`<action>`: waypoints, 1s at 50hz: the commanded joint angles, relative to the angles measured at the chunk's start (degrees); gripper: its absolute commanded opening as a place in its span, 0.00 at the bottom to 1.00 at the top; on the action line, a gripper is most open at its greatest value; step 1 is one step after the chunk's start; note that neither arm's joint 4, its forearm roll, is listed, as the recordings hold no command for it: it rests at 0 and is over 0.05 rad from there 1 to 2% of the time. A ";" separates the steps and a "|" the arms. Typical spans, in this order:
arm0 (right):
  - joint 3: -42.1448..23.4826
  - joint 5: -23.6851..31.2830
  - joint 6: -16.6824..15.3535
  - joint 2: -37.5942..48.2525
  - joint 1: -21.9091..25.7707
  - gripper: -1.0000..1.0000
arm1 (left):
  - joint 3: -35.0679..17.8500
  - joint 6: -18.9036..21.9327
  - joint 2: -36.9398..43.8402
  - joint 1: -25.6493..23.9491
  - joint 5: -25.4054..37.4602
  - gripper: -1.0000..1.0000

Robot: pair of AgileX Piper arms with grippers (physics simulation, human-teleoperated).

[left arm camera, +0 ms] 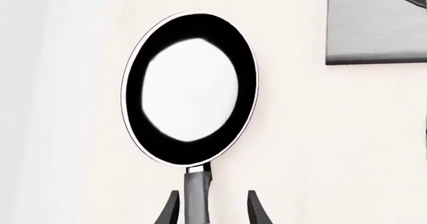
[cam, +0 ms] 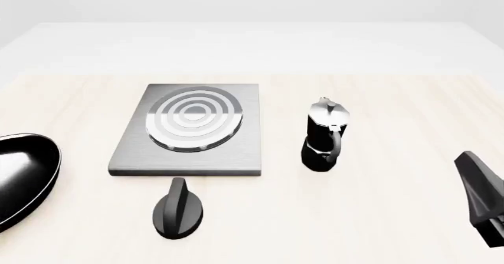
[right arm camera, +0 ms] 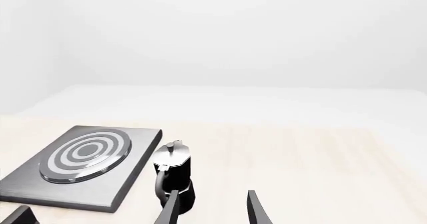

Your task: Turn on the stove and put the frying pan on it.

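Table-level, only the left wrist view shows spread fingers (left arm camera: pixel 213 207) straddling the frying pan (left arm camera: pixel 190 88) handle.

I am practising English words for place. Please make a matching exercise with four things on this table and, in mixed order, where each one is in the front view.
Things:
1. frying pan
2. stove
3. knob
4. moka pot

Places:
A. right of the slab
B. far left edge
C. near side of the slab
D. middle of the table, rings on top

Pairs: 1-B, 2-D, 3-C, 4-A
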 commanded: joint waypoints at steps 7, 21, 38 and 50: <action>0.46 -0.38 0.23 0.03 0.37 1.00 | 2.57 6.50 9.72 8.42 -10.29 1.00; 0.34 -0.35 0.34 -0.01 0.37 1.00 | 6.01 8.94 12.95 10.53 -15.32 1.00; 0.29 -0.24 0.33 0.00 0.56 1.00 | 8.80 8.92 19.08 11.86 -22.54 1.00; 0.52 -0.33 0.16 0.03 0.58 1.00 | 9.53 10.40 26.34 14.44 -29.58 1.00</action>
